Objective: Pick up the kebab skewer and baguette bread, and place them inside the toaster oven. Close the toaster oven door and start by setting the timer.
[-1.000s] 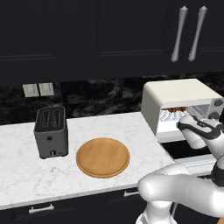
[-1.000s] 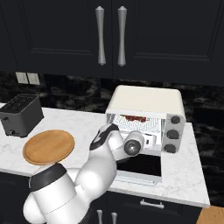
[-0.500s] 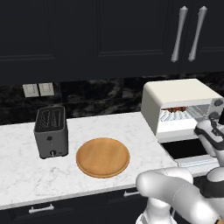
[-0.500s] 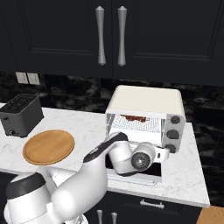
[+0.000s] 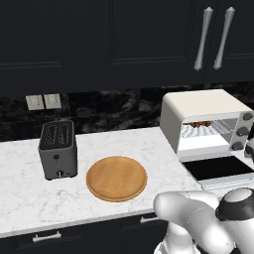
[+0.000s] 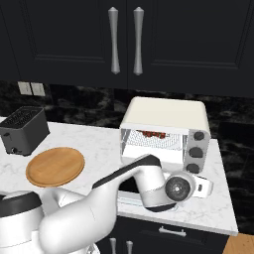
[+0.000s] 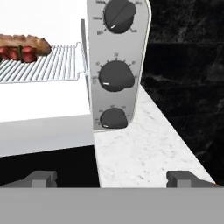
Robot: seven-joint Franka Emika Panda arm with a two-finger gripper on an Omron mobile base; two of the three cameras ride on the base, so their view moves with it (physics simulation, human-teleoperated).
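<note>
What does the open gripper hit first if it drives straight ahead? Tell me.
Probably the toaster oven: the gripper points at its control panel, nearest the lowest knob, above the marble counter. Depth is unclear.

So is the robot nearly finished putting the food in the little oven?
The food part looks done: the kebab skewer and baguette bread lie on the rack inside the toaster oven. Right now the open, empty pincer sits low by the right front corner. Left to do: the toaster oven door is hanging open and needs shutting, then a knob must be turned for the timer.
</note>
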